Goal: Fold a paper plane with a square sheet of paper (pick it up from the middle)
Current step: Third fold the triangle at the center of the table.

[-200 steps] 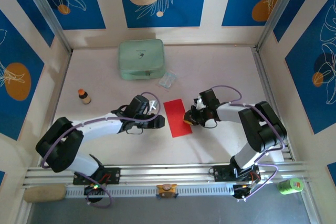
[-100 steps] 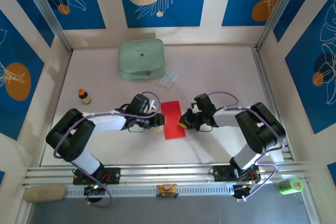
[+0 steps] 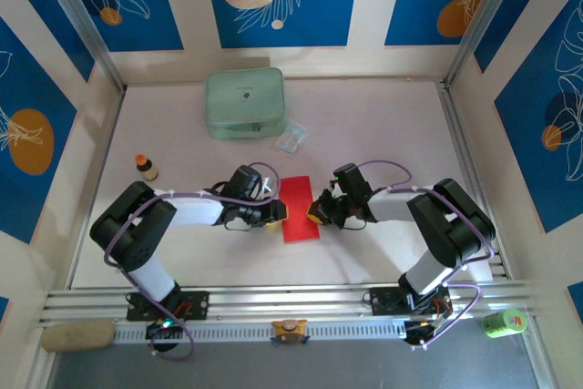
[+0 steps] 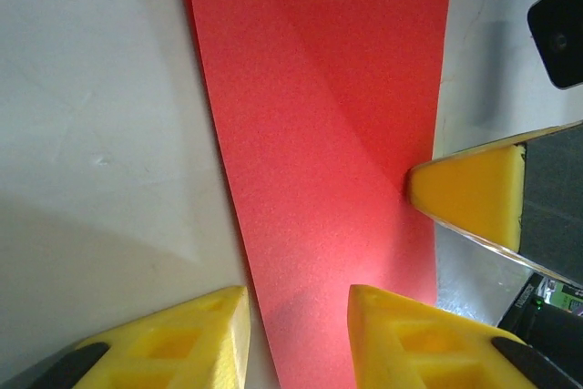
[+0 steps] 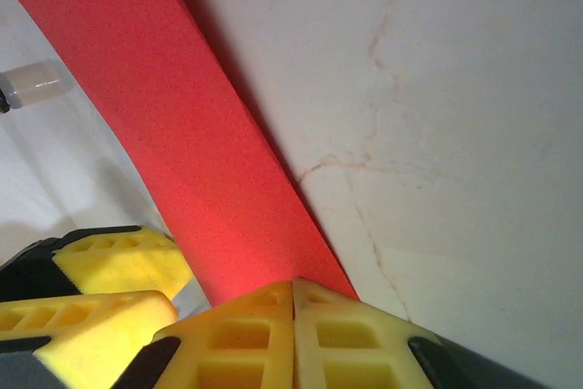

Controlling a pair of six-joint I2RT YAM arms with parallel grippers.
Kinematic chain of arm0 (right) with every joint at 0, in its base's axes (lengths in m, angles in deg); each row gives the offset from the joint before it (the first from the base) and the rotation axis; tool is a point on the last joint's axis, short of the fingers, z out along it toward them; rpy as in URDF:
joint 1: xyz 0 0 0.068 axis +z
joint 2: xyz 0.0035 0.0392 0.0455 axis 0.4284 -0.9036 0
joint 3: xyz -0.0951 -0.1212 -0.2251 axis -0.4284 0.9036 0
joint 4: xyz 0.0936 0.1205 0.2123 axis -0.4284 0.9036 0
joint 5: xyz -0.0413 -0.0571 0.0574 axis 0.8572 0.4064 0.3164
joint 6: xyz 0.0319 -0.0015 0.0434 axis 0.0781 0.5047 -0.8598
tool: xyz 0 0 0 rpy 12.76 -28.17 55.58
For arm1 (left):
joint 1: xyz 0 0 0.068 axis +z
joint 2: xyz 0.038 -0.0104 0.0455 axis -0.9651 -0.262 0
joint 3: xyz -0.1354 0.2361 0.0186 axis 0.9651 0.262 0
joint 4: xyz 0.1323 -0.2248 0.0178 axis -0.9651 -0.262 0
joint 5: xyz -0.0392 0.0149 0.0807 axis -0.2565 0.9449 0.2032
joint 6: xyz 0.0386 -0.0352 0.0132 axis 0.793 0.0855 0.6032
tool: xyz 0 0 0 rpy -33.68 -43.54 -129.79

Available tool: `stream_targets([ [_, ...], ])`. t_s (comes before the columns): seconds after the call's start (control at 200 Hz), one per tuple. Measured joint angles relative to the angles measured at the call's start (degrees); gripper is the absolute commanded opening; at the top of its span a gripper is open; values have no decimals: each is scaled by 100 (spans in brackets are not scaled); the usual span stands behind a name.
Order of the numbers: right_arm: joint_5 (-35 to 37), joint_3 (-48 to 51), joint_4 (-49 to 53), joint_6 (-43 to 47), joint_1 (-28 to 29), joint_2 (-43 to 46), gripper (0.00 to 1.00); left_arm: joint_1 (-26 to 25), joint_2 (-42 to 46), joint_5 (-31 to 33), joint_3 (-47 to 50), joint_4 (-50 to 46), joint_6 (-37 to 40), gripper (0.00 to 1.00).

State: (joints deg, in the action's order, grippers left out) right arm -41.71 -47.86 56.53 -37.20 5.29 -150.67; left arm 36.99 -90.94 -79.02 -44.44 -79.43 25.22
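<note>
Paper: folded square sheet of paper point(image 3: 301, 209) on table point(image 3: 383, 125) | left claw point(image 3: 276, 214): partly open, straddling its left edge | right claw point(image 3: 314, 211): closed, tips touching its right edge

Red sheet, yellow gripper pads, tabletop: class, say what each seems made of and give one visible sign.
The red sheet: thin matte paper; fine grain, soft diagonal shadow edge. Yellow pads of the left gripper: probably foam or soft rubber; matte, moulded hollows. Tabletop: smooth pale hard surface with faint vein-like lines, laminate or stone, hard to tell.
</note>
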Motion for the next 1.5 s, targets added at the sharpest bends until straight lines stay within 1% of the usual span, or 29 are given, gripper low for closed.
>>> stream_targets([
  [0.165, 0, 0, 0, 0, 0, 0, 8, 13, -37, -61, -17, 11, -44, 34],
  [0.32, 0, 0, 0, 0, 0, 0, 8, 33, -122, -168, -31, 109, -146, 29],
  [0.695, 0, 0, 2, 2, -2, 0, 8, 44, -164, -232, -33, 284, -280, 29],
  [0.785, 0, 0, 2, 2, -2, 0, 8, 44, -164, -232, -31, 348, -302, 26],
  [0.955, 0, 0, 4, 11, -2, 7, 9, 44, -164, -227, -31, 431, -341, 14],
  [1.065, 7, 11, 46, 76, -2, 70, 14, 44, -153, -177, -31, 409, -319, 7],
  [1.17, 61, 94, 118, 243, -2, 332, 22, 44, -103, -120, -28, 369, -321, 5],
  [1.25, 186, 149, 249, 411, -2, 739, 32, 55, -4, -96, -28, 299, -321, 5],
  [1.405, 560, 160, 520, 1001, 50, 1707, 42, 96, 195, -98, -24, 219, -334, 5],
  [1.5, 984, 166, 638, 1508, 271, 2221, 50, 138, 289, -105, -17, 166, -396, 5],
])
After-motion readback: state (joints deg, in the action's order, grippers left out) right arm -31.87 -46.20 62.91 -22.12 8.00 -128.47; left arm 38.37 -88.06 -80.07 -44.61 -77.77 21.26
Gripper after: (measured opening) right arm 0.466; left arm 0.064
